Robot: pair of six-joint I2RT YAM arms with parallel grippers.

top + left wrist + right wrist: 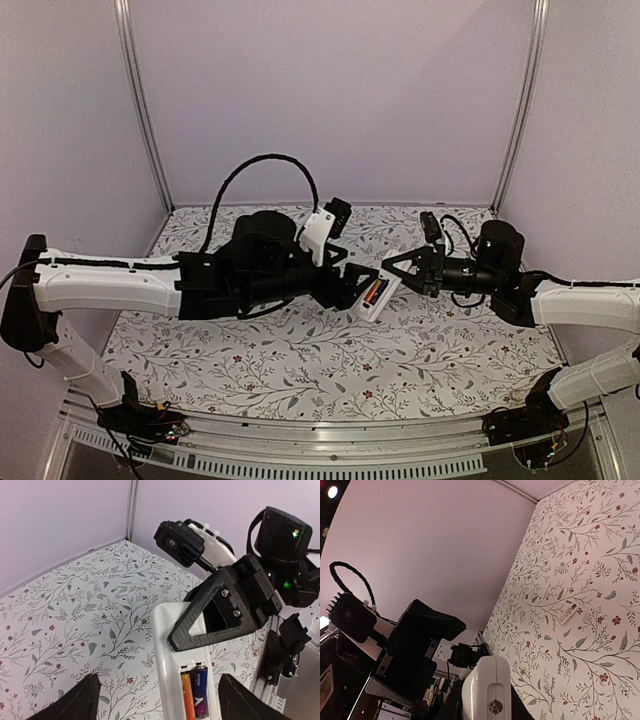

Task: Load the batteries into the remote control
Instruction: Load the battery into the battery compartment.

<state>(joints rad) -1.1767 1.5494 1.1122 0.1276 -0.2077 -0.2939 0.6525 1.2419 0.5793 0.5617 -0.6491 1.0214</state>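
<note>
Both batteries sit in the open bay of the remote control, clamped aloft in the right hand. The left hand gapes wide around its lower end. Loading looks complete; next likely comes fetching the white cover below the left arm.

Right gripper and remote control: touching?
Touching. Left wrist view: the right gripper clamps the remote control at its upper end, finger flat on its back.
</note>
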